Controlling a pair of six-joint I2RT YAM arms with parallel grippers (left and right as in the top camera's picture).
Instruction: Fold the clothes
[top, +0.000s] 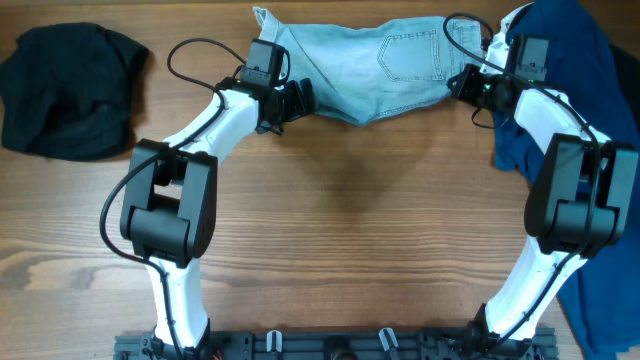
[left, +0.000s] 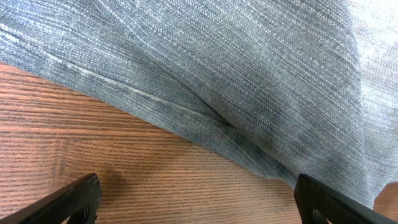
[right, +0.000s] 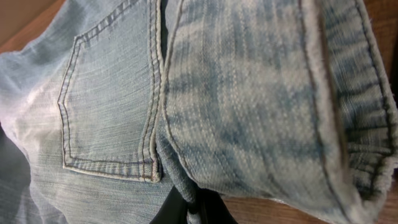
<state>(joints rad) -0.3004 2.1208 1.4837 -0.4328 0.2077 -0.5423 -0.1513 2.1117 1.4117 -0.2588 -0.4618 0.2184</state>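
Note:
The pale-blue denim shorts (top: 375, 65) lie stretched across the far middle of the table, a stitched back pocket facing up. My left gripper (top: 300, 97) is open at the shorts' left hem; in the left wrist view its fingers (left: 198, 198) straddle bare wood just short of the denim edge (left: 249, 93). My right gripper (top: 468, 85) is shut on a fold of the shorts by the waistband; the right wrist view shows its fingers (right: 198, 208) pinching denim beside the pocket (right: 109, 106). A dark-blue garment (top: 570, 70) lies at the far right. A black garment (top: 65, 90) lies at the far left.
The wooden table (top: 340, 220) spreads in front of the shorts. The dark-blue garment also hangs down along the right edge near the right arm's base (top: 610, 300). A black rail (top: 330, 345) runs along the near edge.

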